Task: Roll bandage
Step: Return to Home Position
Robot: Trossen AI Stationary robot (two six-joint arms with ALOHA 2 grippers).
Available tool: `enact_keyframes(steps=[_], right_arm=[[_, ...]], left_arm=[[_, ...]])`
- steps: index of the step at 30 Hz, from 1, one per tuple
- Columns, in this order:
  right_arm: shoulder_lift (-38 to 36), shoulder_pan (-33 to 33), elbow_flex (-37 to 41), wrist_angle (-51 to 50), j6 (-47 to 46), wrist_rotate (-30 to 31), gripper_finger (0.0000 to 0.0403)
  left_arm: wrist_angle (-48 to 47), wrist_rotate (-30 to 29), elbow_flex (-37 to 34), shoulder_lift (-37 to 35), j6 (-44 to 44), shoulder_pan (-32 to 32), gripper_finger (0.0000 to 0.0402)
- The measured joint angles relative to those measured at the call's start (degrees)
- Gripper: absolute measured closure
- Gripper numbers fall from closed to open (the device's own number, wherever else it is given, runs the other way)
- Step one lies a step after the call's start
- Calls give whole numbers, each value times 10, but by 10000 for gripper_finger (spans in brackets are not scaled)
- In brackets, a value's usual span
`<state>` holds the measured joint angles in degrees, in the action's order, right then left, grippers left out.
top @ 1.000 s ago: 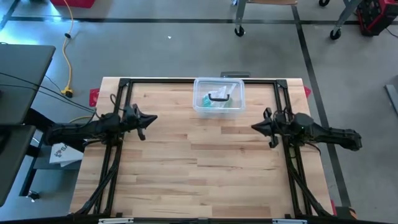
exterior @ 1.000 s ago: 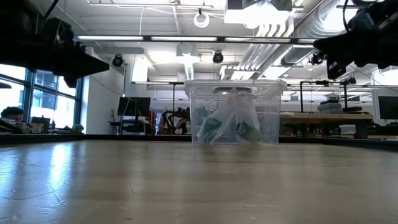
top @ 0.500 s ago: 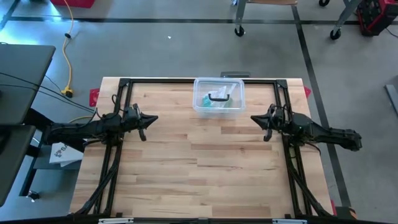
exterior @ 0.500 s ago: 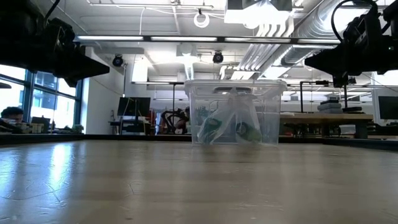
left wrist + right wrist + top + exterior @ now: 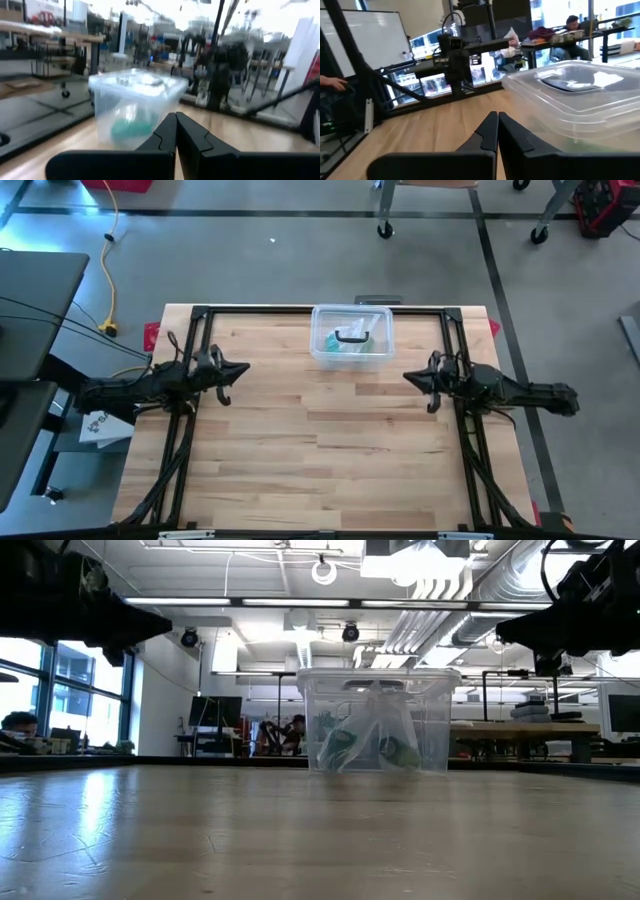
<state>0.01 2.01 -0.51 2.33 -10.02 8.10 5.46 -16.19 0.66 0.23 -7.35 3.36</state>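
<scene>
Not much tbh. Left gripper [image 5: 243, 368] slid back a touch toward its own side of the table [image 5: 330, 450], and in the low view it sits higher than a sec ago. Right gripper [image 5: 406, 377] nudged toward the far edge, arm looks straighter, and its tip went from tilted to approx level.

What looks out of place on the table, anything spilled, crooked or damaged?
Nothing stands out. The transparent bin sits square at the middle of the table's far edge, with its lid on and the green bandage packs inside. The left gripper and right gripper hang shut and empty above the table's two sides.
</scene>
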Motion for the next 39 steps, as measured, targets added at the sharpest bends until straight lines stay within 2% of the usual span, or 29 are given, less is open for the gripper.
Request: enact_keyframes(steps=[2,7,22,25,29,32,35,39], right_arm=[[0,-8,0,0,0,1,403],[0,-39,0,0,0,-14,403],[4,-35,0,-5,0,-25,403],[4,-35,0,-5,2,-23,403],[4,-35,0,-4,52,-11,403],[4,-35,0,-4,123,-12,403],[4,-35,0,-4,198,-13,403],[4,-35,0,-4,239,-13,403]], left_arm=[[24,-2,1,0,0,0,402],[15,-9,0,0,0,0,401],[1,-12,0,5,2,0,401],[0,-13,0,5,31,0,401],[-4,-37,0,5,126,0,401],[-21,-48,0,6,193,0,401],[-21,-50,0,6,209,0,402],[-21,-51,0,5,210,0,401]])
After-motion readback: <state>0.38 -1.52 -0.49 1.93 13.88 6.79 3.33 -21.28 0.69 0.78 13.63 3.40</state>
